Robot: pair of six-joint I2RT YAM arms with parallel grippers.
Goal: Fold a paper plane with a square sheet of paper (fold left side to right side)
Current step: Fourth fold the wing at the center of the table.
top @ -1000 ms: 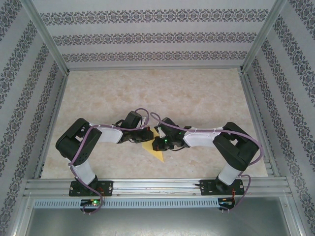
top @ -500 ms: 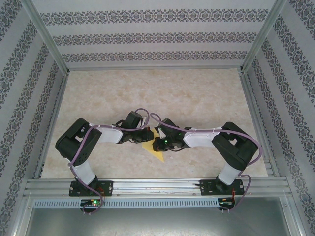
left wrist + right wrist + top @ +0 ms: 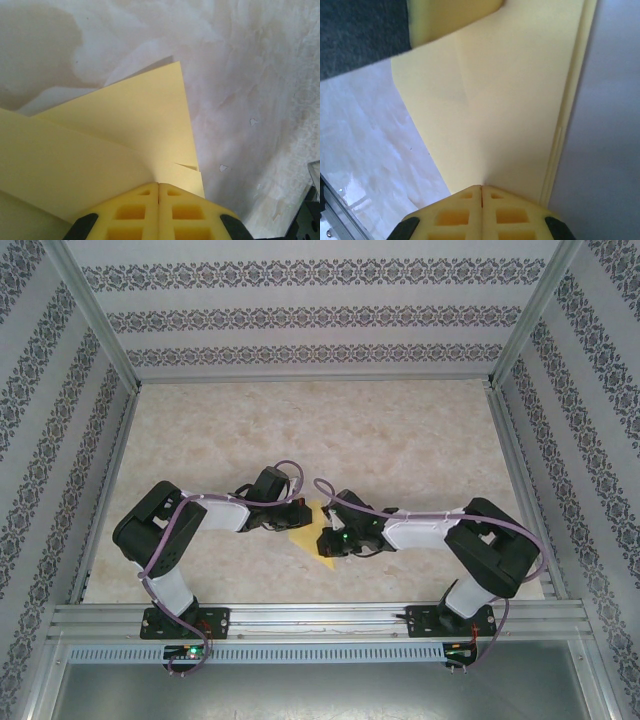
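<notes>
The square sheet of paper (image 3: 303, 537) lies folded into a pale-yellow pointed shape on the marble table, between the two arms, with its tip toward the near edge. My left gripper (image 3: 299, 516) is shut, and its yellow fingertips press down on the paper (image 3: 125, 125) near a folded edge. My right gripper (image 3: 327, 542) is shut too, with its tips set on the paper (image 3: 510, 100) beside the layered long edge. In the left wrist view the left gripper (image 3: 159, 184) has nothing between its fingers. The right gripper (image 3: 481, 187) likewise has none, and the left arm's finger (image 3: 450, 15) shows at the top.
The marble tabletop (image 3: 400, 440) stretches away behind the arms. Patterned walls close in the left, right and back. An aluminium rail (image 3: 320, 618) runs along the near edge, and a part of it shows as the rail (image 3: 335, 215) at the lower left.
The right arm has swung lower and its gripper has slid a little along the paper toward the near edge. The left arm has not moved.
</notes>
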